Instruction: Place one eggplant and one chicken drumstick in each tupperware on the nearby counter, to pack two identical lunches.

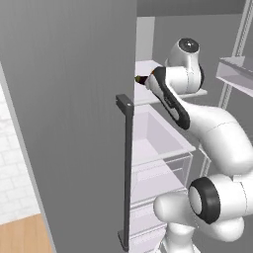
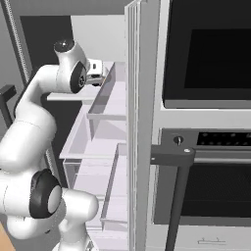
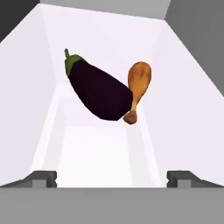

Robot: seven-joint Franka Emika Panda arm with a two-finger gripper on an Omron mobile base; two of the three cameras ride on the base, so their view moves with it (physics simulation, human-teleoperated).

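Arm reaching into open fridge, gripper [image 3: 112,177] hovering over white shelf [image 3: 96,153], jaws spread wide, holding nothing. Eggplant [image 3: 98,89] lying ahead on shelf, chicken drumstick [image 3: 138,89] right beside it, bone end touching or overlapping eggplant's blunt end, hard to tell which. Tupperware and desk out of frame. Risks, judged: closing on eggplant likely nudges drumstick, or pinches both together; rounded glossy skin could slip if jaws land off-centre; wide eggplant may barely fit the opening. Tight clearance to shelf side walls and fridge door [image 1: 69,123], so elbow or wrist collision possible on pull-out.
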